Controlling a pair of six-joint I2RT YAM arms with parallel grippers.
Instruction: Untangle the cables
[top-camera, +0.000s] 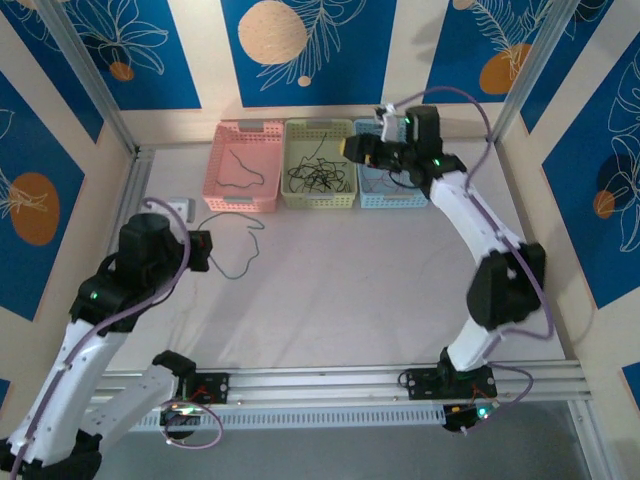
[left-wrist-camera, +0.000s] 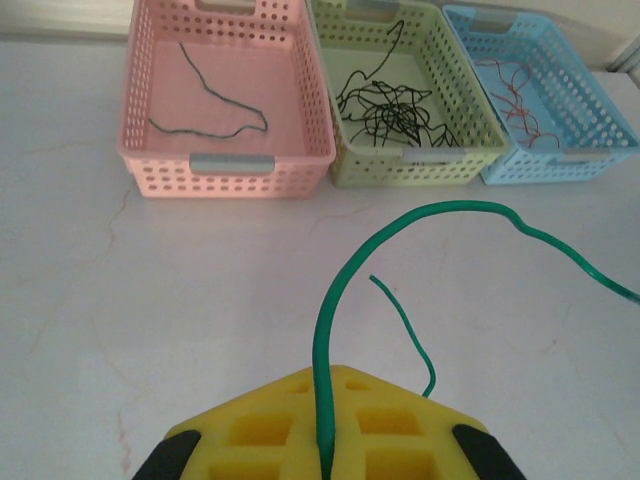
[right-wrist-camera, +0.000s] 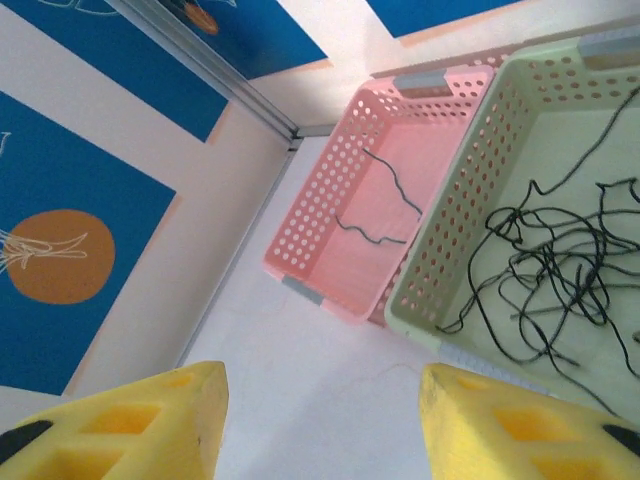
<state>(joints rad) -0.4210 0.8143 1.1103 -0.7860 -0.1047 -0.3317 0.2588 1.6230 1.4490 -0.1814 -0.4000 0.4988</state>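
Left gripper (left-wrist-camera: 325, 445) is clamped on one green cable (left-wrist-camera: 400, 215), which arcs over the tabletop (left-wrist-camera: 150, 300) short of the pink basket (left-wrist-camera: 232, 163), where a similar cable (left-wrist-camera: 205, 95) lies. It should lift high enough for the loose tail to clear the rim, then release over the middle. Right gripper (right-wrist-camera: 320, 420) hangs open and empty near the green basket (right-wrist-camera: 450, 210).

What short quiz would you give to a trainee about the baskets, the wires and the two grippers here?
1. True or false: the left gripper holds a green wire.
2. Which one holds the black tangle? A pink basket, B green basket, C blue basket.
3. Fill in: the jaws of the right gripper stand ____, with nothing between them.
Key: 1 true; 2 B; 3 open.
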